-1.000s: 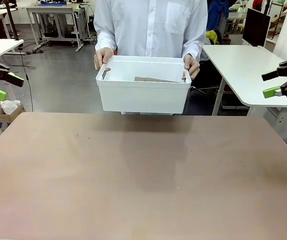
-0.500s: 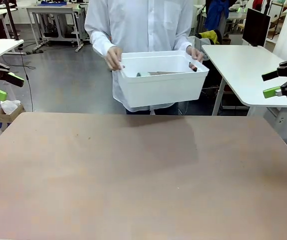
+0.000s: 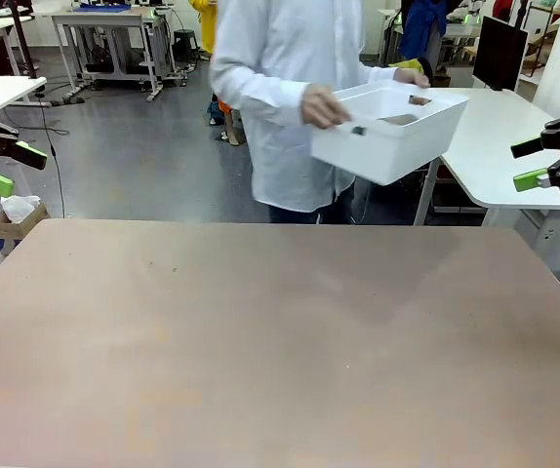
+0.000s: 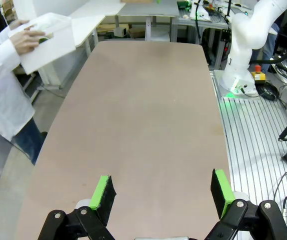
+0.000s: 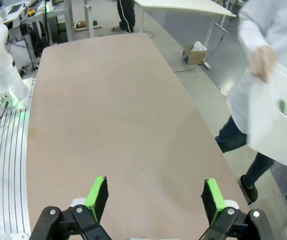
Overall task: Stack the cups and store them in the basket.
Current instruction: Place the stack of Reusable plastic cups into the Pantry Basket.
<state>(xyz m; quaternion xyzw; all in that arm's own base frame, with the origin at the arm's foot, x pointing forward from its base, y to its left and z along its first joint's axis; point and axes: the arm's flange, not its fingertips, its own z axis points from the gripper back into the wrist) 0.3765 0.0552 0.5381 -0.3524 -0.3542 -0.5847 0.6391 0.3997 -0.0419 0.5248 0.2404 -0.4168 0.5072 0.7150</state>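
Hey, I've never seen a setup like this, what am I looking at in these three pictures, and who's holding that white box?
This is a two-armed robot at a brown table. The front picture is taken from between the arms, looking across at a person. The black claws with green pads at its edges are the left gripper and right gripper, both with jaws open and holding nothing. The other two pictures come from cameras on each wrist, looking along that arm's own fingers. The person, standing beyond the far edge and turned to the side, holds the white basket in both hands, off the table. Something brownish lies inside it; I can't make out what.
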